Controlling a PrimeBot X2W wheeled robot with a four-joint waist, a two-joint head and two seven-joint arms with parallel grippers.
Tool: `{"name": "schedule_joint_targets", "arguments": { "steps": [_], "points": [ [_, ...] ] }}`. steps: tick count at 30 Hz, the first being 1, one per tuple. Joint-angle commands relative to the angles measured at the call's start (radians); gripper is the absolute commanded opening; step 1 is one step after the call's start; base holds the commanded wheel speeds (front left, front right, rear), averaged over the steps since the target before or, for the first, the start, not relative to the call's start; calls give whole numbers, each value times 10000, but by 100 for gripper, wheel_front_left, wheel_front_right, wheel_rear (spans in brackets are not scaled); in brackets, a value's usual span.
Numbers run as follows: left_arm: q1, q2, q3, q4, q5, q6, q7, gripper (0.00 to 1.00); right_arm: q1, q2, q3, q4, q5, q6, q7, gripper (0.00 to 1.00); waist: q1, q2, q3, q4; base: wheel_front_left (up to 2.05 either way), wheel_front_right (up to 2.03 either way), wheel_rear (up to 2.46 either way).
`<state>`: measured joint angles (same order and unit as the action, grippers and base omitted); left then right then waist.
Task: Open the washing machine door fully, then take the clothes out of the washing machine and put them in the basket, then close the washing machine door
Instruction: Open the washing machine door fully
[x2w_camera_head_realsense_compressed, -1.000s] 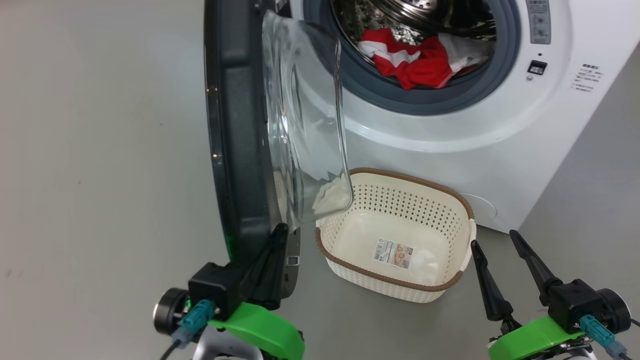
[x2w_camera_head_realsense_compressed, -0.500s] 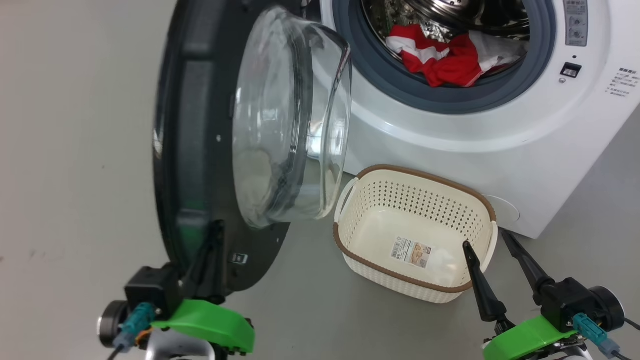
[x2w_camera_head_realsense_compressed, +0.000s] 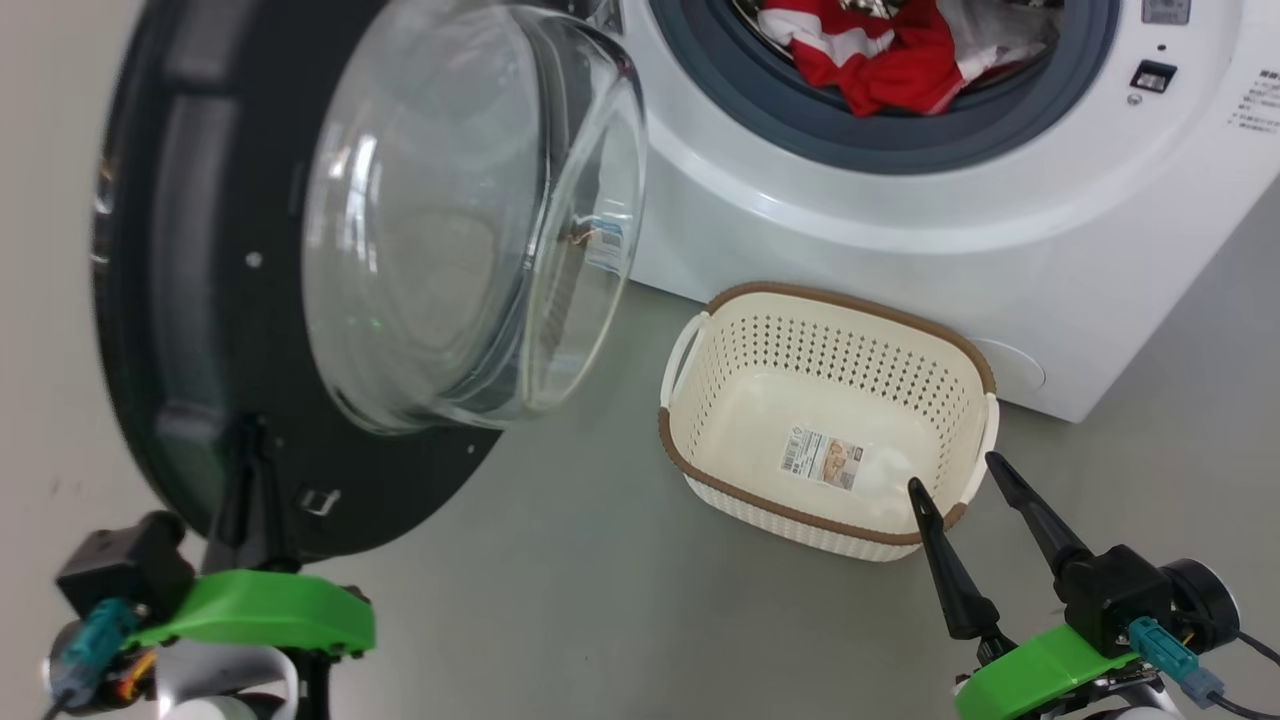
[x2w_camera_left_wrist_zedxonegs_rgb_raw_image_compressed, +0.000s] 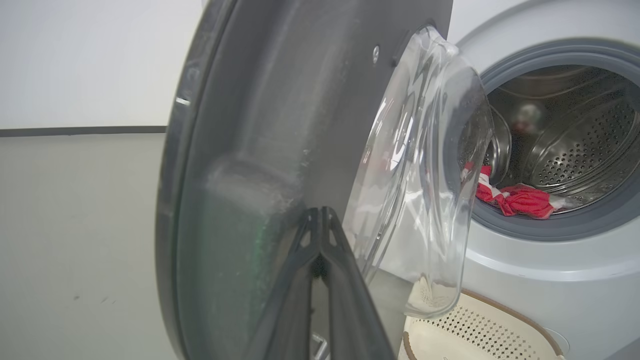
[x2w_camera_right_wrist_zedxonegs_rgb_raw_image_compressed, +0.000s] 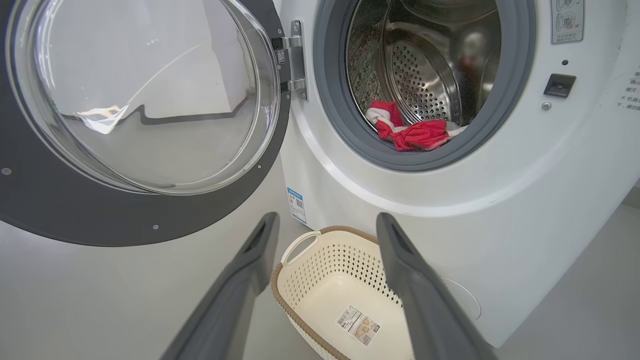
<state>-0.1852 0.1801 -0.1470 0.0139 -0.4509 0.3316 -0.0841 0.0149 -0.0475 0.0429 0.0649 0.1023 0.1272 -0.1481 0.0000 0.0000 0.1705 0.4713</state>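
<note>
Head view: the door (x2w_camera_head_realsense_compressed: 190, 300) stands swung wide at the upper left, its inner face to the camera and its glass bowl (x2w_camera_head_realsense_compressed: 450, 220) bulging toward the middle of the frame; the washer (x2w_camera_head_realsense_compressed: 850, 230) fills the upper right, its opening uncovered; red and white clothes (x2w_camera_head_realsense_compressed: 880, 60) lie at the drum's front lip, along the top edge of the frame. The basket (x2w_camera_head_realsense_compressed: 840, 300) sits on the floor (x2w_camera_head_realsense_compressed: 560, 580) just in front of the washer, right of centre, with a sticker (x2w_camera_head_realsense_compressed: 825, 458) on its bottom.

The left claw (x2w_camera_head_realsense_compressed: 248, 430), at the lower left, has its fingers pressed together, tips against the lower part of the door's black rim; its wrist view shows the same, the left claw (x2w_camera_left_wrist_zedxonegs_rgb_raw_image_compressed: 320, 212) shut in front of the door's (x2w_camera_left_wrist_zedxonegs_rgb_raw_image_compressed: 240, 125) dark inner face.

The right claw (x2w_camera_head_realsense_compressed: 955, 472), at the lower right, has its fingers wide apart and holds nothing, tips over the basket's near right corner; in its wrist view the right claw (x2w_camera_right_wrist_zedxonegs_rgb_raw_image_compressed: 327, 220) frames the basket (x2w_camera_right_wrist_zedxonegs_rgb_raw_image_compressed: 325, 280), with the clothes (x2w_camera_right_wrist_zedxonegs_rgb_raw_image_compressed: 415, 135) in the drum (x2w_camera_right_wrist_zedxonegs_rgb_raw_image_compressed: 425, 75) above.
</note>
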Motion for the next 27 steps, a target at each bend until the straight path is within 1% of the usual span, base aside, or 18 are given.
{"name": "schedule_joint_targets", "arguments": {
  "steps": [1, 6, 10, 15, 25, 27],
  "points": [
    [-405, 423, 672, -110, -51, 171, -134, 0, -365, -28, 241, -345, -125, 35, 62, 100, 0, 0, 190, -148, 0, 0, 0],
    [-530, 600, 1215, -4, -283, 282, -319, 0, -395, -31, 178, -501, -208, 35, 178, 100, 0, 0, 409, -256, 0, 0, 0],
    [-754, 787, 1639, 300, -526, 236, -469, 0, -390, -87, 164, -600, -223, 35, 232, 100, 0, 0, 581, -319, 0, 0, 0],
    [-1168, 969, 1799, 786, -516, 151, -792, 0, -422, -192, 104, -714, -247, 35, 295, 100, 0, 0, 820, -299, 0, 0, 0],
    [-2134, 1142, 2124, 2353, -674, -305, -1483, 0, -408, -469, 276, -1106, -256, 35, 599, 100, 0, 0, 1308, -165, 0, 0, 0],
    [-2372, 1195, 2255, 2745, -721, -456, -1597, 0, -400, -543, 299, -1209, -237, 35, 670, 100, 0, 0, 1401, -161, 0, 0, 0]
  ]
}}
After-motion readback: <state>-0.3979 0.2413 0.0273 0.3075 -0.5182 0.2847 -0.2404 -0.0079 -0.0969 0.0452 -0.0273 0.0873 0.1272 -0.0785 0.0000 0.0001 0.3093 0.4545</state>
